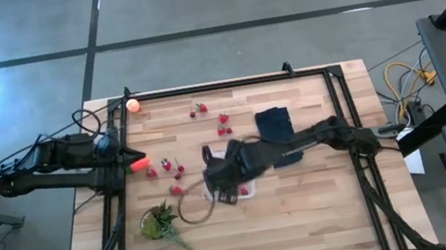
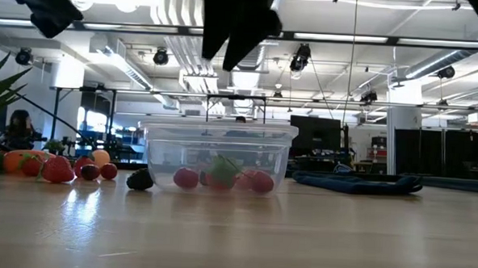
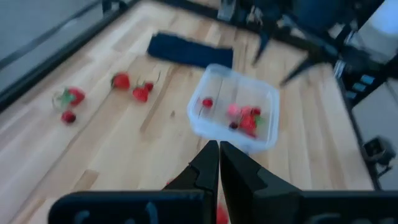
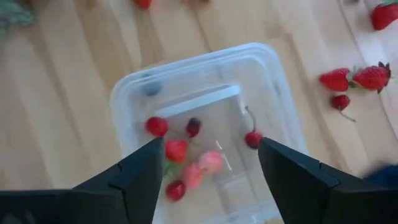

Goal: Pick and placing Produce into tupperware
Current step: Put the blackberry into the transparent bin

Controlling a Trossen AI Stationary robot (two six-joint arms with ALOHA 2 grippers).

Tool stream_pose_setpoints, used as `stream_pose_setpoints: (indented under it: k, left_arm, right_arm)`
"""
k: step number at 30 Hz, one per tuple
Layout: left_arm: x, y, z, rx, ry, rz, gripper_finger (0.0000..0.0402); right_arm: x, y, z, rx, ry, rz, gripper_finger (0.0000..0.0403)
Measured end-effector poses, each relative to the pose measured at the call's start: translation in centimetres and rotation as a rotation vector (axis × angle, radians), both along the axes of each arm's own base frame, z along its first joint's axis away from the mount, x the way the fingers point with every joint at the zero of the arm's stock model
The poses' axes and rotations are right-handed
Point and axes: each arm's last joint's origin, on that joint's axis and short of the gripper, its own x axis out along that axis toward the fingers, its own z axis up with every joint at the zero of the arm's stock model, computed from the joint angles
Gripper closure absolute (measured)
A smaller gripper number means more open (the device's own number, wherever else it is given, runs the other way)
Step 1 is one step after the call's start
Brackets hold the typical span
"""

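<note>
Inspecting, we find the right gripper (image 4: 208,165) spread wide above the clear tupperware (image 4: 130,93) mid-worktop, the left gripper (image 3: 219,163) closed. Loose strawberries (image 4: 336,79) look light, soft, bruisable; take them gently across the body.

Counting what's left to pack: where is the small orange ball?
In the high view, the orange ball sits at the table's far left corner, apart from the scattered strawberries.

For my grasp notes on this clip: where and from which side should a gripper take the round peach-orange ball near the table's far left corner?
Grip the peach-orange ball across its middle, coming straight down from above. It is round, so any finger direction that clears the black frame rails beside it fits, and it sits alone on bare table, apart from the strawberries. The left gripper is probably the nearer one.
</note>
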Motion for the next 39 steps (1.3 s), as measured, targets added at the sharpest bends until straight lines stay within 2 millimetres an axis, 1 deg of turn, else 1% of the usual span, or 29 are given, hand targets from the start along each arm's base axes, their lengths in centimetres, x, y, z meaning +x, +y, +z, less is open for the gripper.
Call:
stream_pose_setpoints:
  k: [3,7,10,13,16,18,19,22,24,26,30,33,36,39]
  left_arm:
    - [0.5,0.1,0.3,0.015,-0.048,0.033,0.0401]
    - [1.1,0.3,-0.1,0.054,-0.057,0.091,0.0401]
    - [1.3,0.4,-0.8,0.071,-0.031,0.121,0.0401]
    - [1.4,0.4,-1.2,0.067,-0.014,0.122,0.0401]
    - [1.7,0.4,-1.4,0.067,0.000,0.122,0.0401]
    - [2.0,0.3,-1.7,0.054,0.023,0.105,0.0401]
    - [2.2,0.3,-2.0,0.035,0.036,0.082,0.0401]
    - [3.3,0.0,-3.0,-0.028,0.063,0.004,0.0401]
    - [4.1,-0.2,-4.1,-0.018,0.079,-0.076,0.0401]
    - [5.0,-0.3,-5.4,-0.005,0.112,-0.134,0.0401]
    - [7.0,-0.4,-8.1,-0.036,0.161,-0.154,0.0401]
    - [8.4,-0.6,-9.9,-0.121,0.178,-0.161,0.0401]
    - [9.9,-0.7,-10.5,-0.160,0.129,-0.175,0.0402]
    - [10.9,-0.7,-11.8,-0.169,0.166,-0.167,0.0401]
  right_arm:
    - [-1.0,2.3,0.6,-0.007,-0.026,-0.026,0.0163]
    - [-2.8,5.5,1.0,-0.004,-0.064,-0.133,0.0171]
    - [-4.4,8.0,1.3,0.009,-0.100,-0.279,0.0173]
    - [-6.2,10.1,1.9,0.010,-0.214,-0.470,0.0173]
    - [-8.3,11.0,3.4,-0.009,-0.367,-0.644,0.0174]
    - [-9.6,10.9,4.3,-0.025,-0.440,-0.723,0.0175]
    - [-9.9,11.0,4.7,-0.018,-0.477,-0.732,0.0175]
    - [-10.9,10.6,5.9,-0.040,-0.505,-0.698,0.0175]
    - [-11.6,9.9,7.1,-0.063,-0.544,-0.677,0.0175]
    - [-12.4,9.1,8.6,-0.114,-0.625,-0.657,0.0175]
    - [-14.6,7.3,12.2,-0.192,-0.779,-0.638,0.0175]
    - [-16.5,6.2,14.4,-0.204,-0.817,-0.610,0.0176]
    - [-18.0,5.4,16.0,-0.217,-0.832,-0.579,0.0177]
    - [-19.1,4.5,17.1,-0.225,-0.832,-0.555,0.0177]
